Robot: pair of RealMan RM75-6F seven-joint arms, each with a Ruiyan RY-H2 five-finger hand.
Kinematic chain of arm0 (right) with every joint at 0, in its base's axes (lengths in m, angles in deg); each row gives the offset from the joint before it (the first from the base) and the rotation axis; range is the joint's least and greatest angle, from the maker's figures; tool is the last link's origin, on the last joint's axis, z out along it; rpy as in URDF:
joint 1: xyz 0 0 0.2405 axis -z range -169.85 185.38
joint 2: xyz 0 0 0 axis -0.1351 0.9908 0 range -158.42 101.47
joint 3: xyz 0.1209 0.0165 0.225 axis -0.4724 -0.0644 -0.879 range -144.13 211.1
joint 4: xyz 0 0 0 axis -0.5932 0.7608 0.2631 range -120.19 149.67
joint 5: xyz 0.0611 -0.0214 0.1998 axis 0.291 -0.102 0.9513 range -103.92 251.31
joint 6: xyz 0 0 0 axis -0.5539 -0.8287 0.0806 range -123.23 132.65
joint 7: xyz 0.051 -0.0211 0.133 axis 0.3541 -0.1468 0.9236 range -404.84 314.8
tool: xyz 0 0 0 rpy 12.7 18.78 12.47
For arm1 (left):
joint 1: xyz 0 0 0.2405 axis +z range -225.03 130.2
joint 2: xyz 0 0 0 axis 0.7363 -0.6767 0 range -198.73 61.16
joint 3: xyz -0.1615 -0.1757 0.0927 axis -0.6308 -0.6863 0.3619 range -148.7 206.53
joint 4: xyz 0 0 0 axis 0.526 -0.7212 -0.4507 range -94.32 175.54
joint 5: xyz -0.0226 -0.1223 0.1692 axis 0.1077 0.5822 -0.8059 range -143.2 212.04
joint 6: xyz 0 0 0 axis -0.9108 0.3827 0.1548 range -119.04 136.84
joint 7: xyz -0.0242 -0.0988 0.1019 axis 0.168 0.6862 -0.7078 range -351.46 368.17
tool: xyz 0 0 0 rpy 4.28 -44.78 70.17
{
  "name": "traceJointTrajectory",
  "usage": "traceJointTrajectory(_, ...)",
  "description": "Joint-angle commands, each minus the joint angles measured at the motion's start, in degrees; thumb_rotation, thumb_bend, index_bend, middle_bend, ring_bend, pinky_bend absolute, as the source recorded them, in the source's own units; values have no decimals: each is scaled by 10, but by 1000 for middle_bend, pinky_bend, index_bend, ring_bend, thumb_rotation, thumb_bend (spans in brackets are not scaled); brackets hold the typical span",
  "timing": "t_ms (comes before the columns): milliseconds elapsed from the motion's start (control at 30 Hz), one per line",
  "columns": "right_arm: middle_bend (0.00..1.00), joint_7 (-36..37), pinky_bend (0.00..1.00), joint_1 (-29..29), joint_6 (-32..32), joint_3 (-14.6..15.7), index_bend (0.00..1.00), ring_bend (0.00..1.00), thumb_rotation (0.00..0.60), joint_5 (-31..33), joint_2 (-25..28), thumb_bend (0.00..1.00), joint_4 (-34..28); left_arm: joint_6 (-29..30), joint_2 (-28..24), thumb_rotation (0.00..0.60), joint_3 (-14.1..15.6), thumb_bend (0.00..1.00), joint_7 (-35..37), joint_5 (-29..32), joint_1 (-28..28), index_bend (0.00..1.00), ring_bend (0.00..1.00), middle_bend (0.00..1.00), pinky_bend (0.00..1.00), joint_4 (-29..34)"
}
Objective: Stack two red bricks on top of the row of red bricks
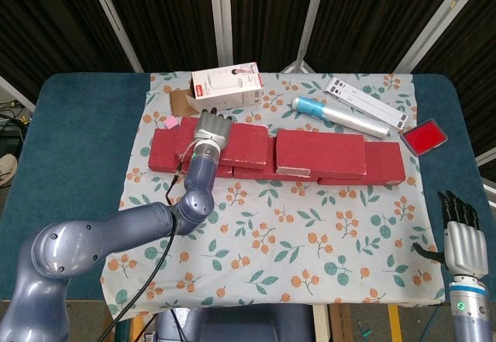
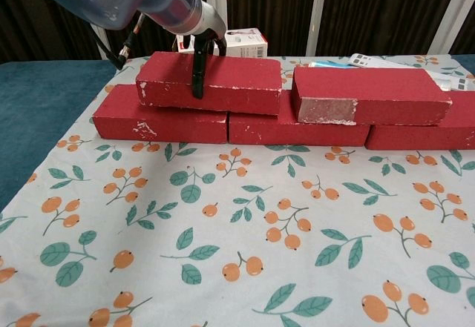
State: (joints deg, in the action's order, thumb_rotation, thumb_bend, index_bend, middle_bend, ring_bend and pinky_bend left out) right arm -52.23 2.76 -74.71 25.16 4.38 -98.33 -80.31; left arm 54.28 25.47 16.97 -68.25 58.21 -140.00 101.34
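A row of red bricks (image 1: 256,167) (image 2: 297,128) lies across the floral cloth. Two red bricks lie on top of it. The left upper brick (image 1: 240,142) (image 2: 237,84) is gripped by my left hand (image 1: 211,128) (image 2: 202,49), its thumb down the front face and its fingers over the top and back. The right upper brick (image 1: 320,153) (image 2: 371,95) lies free, a small gap from the left one. My right hand (image 1: 462,235) hovers low at the cloth's front right corner, fingers apart and holding nothing.
Behind the bricks lie a white box (image 1: 226,86) (image 2: 245,42), a blue-and-white tube (image 1: 339,115), a white bar (image 1: 368,103) and a red lid (image 1: 425,137). A brown card and a pink note (image 1: 170,123) sit at the back left.
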Motion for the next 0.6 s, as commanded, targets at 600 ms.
traceJointTrajectory(600, 0, 3, 0, 0, 0, -1, 0, 0, 600, 0, 2, 20, 1, 27, 35, 600, -57, 5, -57, -1, -1, 389, 34, 399, 119, -18)
